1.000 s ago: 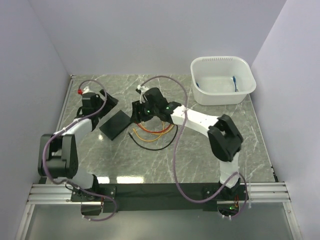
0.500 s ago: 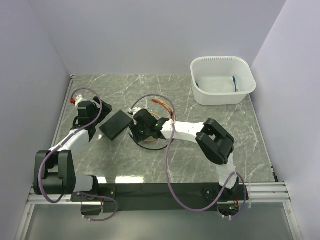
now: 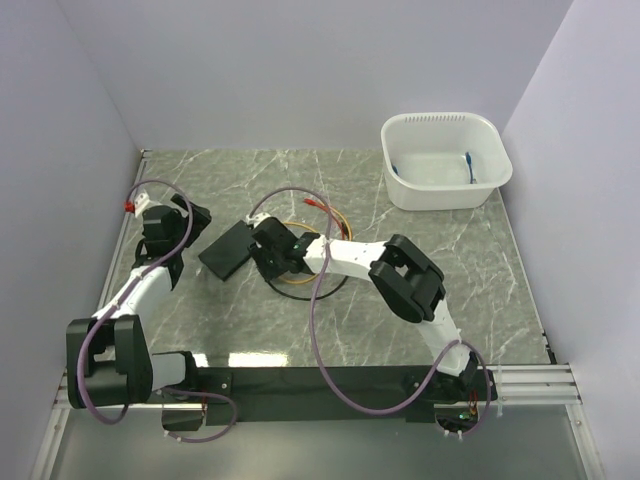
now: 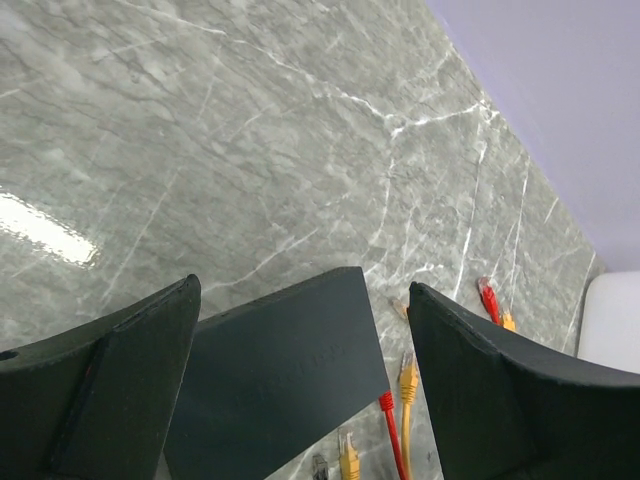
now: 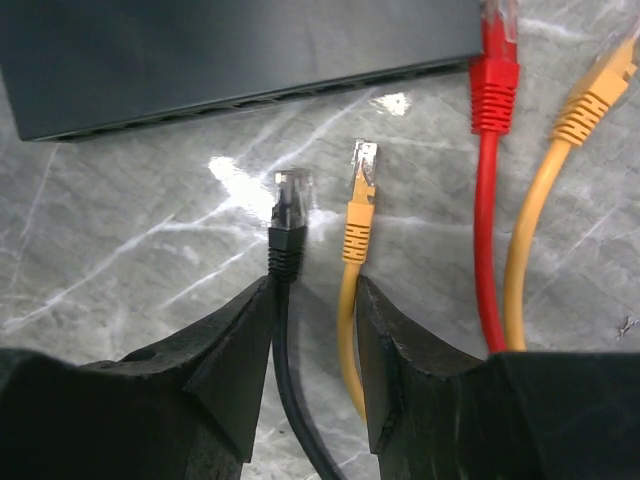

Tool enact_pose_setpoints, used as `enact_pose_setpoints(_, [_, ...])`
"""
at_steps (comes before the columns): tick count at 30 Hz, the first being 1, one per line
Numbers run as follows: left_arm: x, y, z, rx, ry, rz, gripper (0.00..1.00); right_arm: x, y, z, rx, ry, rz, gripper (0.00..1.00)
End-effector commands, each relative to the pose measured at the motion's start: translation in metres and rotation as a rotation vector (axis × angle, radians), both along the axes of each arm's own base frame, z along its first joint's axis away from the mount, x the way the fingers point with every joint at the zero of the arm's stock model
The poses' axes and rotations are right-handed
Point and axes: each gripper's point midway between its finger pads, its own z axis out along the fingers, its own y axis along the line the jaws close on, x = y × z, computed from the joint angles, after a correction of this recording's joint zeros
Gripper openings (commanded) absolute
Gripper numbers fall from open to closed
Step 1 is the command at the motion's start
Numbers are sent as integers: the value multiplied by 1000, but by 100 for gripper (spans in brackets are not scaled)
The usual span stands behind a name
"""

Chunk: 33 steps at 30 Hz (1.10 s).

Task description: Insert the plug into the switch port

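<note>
Sitting ahead of the wide-open, empty left gripper (image 4: 305,290), the black box (image 5: 240,45) lies just past the right gripper (image 5: 312,285) too. The right fingers (image 5: 220,380) are half closed, a black cable (image 5: 281,340) and yellow cable (image 5: 345,320) between them; I cannot tell if they pinch. The black plug (image 5: 288,215) pokes past the fingertips, short of the ports (image 5: 300,92).

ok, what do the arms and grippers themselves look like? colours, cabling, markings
The left arm and right arm: white links, black joint housings. A loose mauve cable runs up each from the base. Small red connector at the left wrist. The left gripper and right gripper: thick matte-black wedge fingers, no markings visible.
</note>
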Motion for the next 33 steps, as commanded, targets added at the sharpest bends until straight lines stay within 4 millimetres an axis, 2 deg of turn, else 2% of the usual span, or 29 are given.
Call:
enact_pose_setpoints(1, [0,7,8,17,-21,18,91,-3,6,3,-42,-38,17,45])
enact_pose_setpoints(7, [-4,7,10,5,-32,24,90,-12,4,-2,-66,-55,25,44])
enact_pose_setpoints(15, [-9,10,15,14,-49,41,90,-8,3,20,-31,-121,18,43])
enact_pose_setpoints(22, [-10,13,7,23,-24,54,89,-8,-1,36,-21,-161,1,43])
enact_pose_setpoints(29, [-10,14,2,22,-21,61,89,-15,0,63,3,-211,7,44])
enact_pose_setpoints(33, [-8,12,-1,13,-19,54,88,-21,1,64,-3,-216,13,42])
